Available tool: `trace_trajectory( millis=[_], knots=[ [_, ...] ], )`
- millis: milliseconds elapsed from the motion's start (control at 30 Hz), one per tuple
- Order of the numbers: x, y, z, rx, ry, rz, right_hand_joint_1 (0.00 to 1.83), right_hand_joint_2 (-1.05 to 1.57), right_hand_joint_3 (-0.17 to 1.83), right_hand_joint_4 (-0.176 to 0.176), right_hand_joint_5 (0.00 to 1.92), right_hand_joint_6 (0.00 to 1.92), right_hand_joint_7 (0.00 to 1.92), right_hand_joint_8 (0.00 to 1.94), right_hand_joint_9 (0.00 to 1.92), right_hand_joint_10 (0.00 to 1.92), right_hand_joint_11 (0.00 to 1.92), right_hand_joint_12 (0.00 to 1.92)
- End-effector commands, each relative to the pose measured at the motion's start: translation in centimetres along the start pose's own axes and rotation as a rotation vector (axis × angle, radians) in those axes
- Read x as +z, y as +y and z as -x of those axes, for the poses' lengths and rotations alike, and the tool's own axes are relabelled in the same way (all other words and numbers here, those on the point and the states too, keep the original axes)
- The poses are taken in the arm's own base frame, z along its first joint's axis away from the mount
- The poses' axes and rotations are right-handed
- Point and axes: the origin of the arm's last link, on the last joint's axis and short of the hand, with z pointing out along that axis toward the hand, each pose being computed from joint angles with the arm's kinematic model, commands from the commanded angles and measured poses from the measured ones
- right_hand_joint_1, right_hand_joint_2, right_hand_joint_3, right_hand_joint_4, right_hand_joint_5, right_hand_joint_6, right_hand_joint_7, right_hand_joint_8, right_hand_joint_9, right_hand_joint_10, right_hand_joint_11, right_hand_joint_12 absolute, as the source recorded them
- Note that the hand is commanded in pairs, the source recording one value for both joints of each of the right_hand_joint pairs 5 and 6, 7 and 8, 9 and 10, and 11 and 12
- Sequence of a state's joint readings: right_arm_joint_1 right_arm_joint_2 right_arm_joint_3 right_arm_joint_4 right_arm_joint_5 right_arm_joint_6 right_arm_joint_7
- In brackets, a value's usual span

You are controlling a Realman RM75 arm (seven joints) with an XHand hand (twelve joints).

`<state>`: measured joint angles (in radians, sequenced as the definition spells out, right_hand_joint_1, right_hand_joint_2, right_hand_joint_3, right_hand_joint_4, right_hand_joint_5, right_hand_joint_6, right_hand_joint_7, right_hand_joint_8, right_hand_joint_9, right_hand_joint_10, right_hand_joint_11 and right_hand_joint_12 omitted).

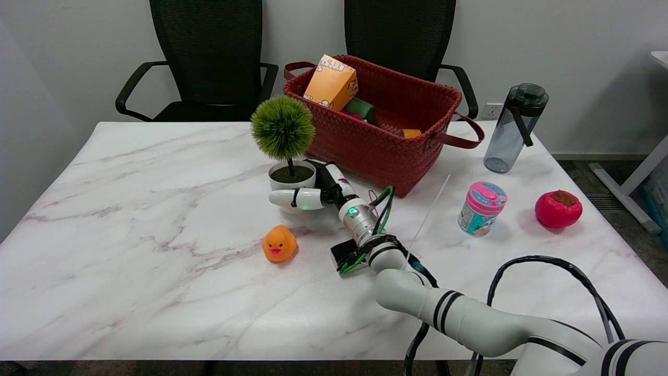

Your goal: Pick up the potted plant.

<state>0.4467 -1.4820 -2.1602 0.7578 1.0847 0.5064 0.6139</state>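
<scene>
Beside the basket, near the table's middle, the plant stood upright in its white pot, stem vertical and green ball on top. The right hand lay against the pot from the right, one white finger wrapped across its near side and others reaching behind, so the fingers appeared to grip the pot. Whether the pot had left the table could not be told. By my judgement, lifting straight up along the stem would avoid the basket and the duck.
</scene>
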Motion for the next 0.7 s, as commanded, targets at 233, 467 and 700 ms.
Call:
trace_trajectory(
  millis=[233, 467, 700],
  knots=[
    [-0.6, -0.4, -0.5, 0.053, 0.042, -0.047, 1.08, 0.71, -0.17, 0.000, 0.69, 0.69, 0.96, 0.96, 0.82, 0.82, 0.48, 0.48],
    [-0.8, -3.1, -1.0, 0.056, 0.055, -0.146, 1.08, 0.70, -0.17, 0.000, 0.68, 0.68, 0.96, 0.96, 0.83, 0.83, 0.48, 0.48],
    [-1.0, -6.2, -2.0, 0.057, 0.059, -0.250, 1.08, 0.69, -0.17, 0.000, 0.64, 0.64, 0.96, 0.96, 0.84, 0.84, 0.50, 0.50]
  ],
)
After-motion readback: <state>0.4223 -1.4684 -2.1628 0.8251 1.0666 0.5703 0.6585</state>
